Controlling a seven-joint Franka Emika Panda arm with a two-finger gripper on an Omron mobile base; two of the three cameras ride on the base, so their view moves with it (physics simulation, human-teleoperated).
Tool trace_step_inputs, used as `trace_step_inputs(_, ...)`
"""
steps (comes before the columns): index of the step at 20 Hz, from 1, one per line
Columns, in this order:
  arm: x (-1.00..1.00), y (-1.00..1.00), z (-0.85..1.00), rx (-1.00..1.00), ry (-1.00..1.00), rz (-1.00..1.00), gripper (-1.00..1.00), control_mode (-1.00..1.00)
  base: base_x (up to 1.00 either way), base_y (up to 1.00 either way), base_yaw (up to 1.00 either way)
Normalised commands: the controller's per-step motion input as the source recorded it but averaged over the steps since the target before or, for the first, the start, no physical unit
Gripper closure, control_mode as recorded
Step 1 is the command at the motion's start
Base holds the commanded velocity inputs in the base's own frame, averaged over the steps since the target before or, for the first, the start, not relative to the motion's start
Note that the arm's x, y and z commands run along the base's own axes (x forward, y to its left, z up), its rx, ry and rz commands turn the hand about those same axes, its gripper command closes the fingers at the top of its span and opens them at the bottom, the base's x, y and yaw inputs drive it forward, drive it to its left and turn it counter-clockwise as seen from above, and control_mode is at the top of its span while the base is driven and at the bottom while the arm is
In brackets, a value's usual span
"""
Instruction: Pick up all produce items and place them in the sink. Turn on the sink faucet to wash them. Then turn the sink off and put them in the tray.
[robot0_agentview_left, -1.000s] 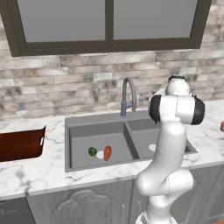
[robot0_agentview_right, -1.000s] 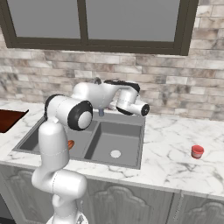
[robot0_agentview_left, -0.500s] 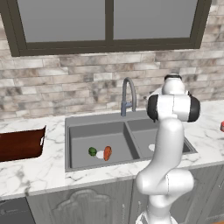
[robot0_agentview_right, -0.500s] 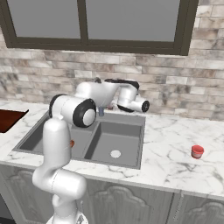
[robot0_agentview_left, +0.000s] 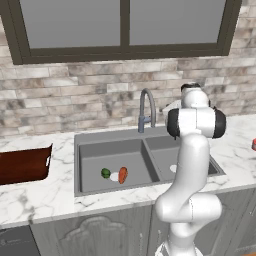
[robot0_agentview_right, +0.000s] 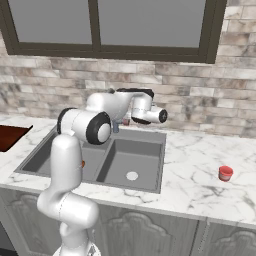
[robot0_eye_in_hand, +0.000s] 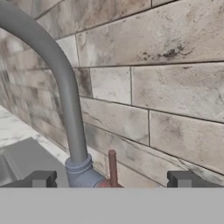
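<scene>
Our claw (robot0_eye_in_hand: 111, 177) stands wide open and empty, its two dark tips spread to either side of the base of the tall grey metal gooseneck faucet (robot0_eye_in_hand: 65, 100), with a thin reddish-brown lever (robot0_eye_in_hand: 112, 165) rising between them. Over the last second the arm has swung in from the right, toward the brick wall (robot0_eye_in_hand: 166, 87), and brought the hand close to the right side of the tap, which we read as lining up to turn the water on. That fits the rest: the elongated orange-red vegetable (robot0_agentview_left: 123, 174) and the small round dark-green fruit (robot0_agentview_left: 105, 173) already lie near each other in the left basin of the dark grey double-basin sink (robot0_agentview_left: 90, 150), beside its pale drain. The dark reddish-brown wooden tray (robot0_agentview_left: 22, 165) waits on the white veined marble surface (robot0_agentview_left: 40, 200) to the left. The spout looks smooth and matte, the bricks rough and mottled; a small red cup (robot0_agentview_right: 225, 173) stands far right.
</scene>
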Motion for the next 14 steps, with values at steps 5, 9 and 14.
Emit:
trace_step_inputs(5,0.06,0.06,-0.04,0.00,0.04,0.01,-1.00,-1.00,0.00,0.00,0.00)
trace_step_inputs(9,0.10,0.06,-0.11,0.00,0.05,0.01,-1.00,-1.00,0.00,0.00,0.00)
trace_step_inputs(14,0.16,0.05,-0.11,0.00,0.04,0.02,-1.00,-1.00,0.00,0.00,0.00)
